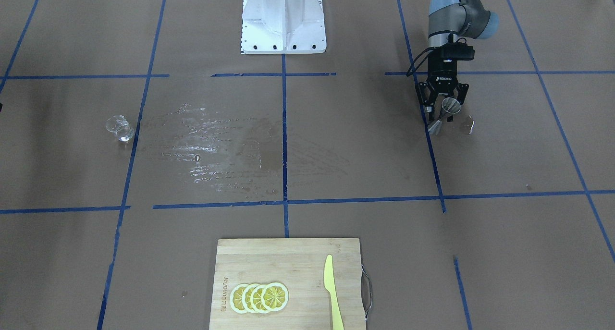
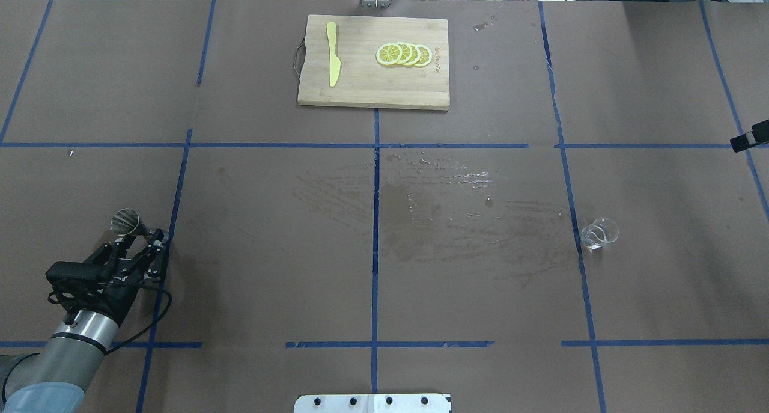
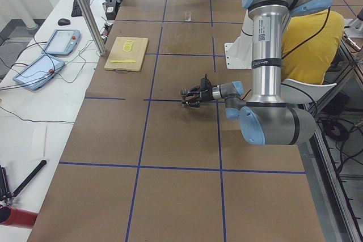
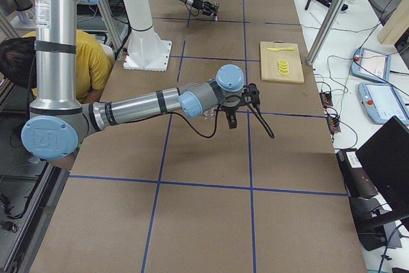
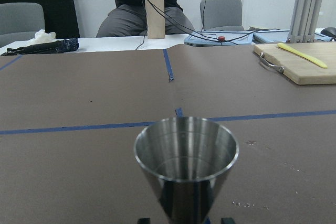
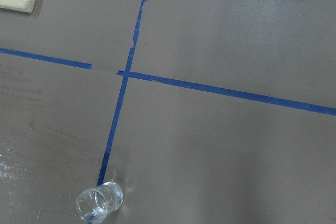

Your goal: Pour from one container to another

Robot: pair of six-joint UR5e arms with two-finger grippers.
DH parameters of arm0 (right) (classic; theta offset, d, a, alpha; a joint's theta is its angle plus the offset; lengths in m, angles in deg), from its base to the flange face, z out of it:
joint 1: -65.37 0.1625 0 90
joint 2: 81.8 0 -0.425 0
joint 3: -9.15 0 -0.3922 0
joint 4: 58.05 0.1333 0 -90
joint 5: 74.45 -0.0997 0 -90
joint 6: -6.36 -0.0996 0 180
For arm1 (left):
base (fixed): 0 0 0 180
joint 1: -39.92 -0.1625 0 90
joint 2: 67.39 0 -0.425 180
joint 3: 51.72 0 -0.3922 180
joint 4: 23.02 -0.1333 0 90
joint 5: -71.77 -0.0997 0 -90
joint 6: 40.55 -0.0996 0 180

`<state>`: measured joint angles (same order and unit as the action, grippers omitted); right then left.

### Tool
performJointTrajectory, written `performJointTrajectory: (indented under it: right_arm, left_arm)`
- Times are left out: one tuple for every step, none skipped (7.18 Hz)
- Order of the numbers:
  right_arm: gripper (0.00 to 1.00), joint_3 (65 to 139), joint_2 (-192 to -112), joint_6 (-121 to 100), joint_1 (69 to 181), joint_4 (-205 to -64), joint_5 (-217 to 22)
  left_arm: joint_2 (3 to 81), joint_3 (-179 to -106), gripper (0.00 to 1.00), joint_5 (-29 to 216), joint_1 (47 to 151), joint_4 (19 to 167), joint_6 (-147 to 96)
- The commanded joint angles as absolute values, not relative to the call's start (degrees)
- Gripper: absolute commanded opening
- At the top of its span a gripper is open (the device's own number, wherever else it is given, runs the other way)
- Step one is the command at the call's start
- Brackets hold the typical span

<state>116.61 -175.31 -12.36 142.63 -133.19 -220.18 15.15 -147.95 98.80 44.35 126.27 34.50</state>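
Overhead exterior shows my left pincer (image 2: 147,236) partly open around the narrow waist of the metal measuring cup (image 2: 125,220). The cup stands upright, near the bench's (image 2: 270,281) left end and toward my own edge. From the left wrist, its open upper cone faces the camera.

My right pincer (image 4: 231,119) shows properly only in the side view from the right end, hanging over the bench close to the glass (image 2: 598,232). Its fingers are wide apart.

The glass sits toward the right end of the bench, about midway between my edge and the far one, just beside a blue tape line. A wet patch (image 2: 444,202) streaks the middle of the bench.

At the middle of the far edge lies a wooden cutting board (image 2: 360,85). It carries a row of overlapping lemon slices (image 2: 404,54) and a yellow knife (image 2: 332,55).
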Motion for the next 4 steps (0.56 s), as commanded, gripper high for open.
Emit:
performJointTrajectory:
  right_arm:
    - [1.0,116.46,-175.31,-12.36,142.62,-133.19,-220.18]
    - [1.0,116.46,-175.31,-12.36,142.62,-133.19,-220.09]
    - [1.0,116.46,-175.31,-12.36,142.62,-133.19,-220.17]
    - [1.0,116.46,-175.31,-12.36,142.62,-133.19,-220.18]
  left_arm:
    - [15.75,-147.87,0.55,97.78,44.4,126.4,34.51]
    - [15.93,-147.87,0.55,97.7,44.49,126.4,34.51]
    - [15.93,-147.78,0.52,97.7,44.49,126.4,34.51]
    - [15.93,-147.69,0.47,97.78,44.49,126.31,34.51]
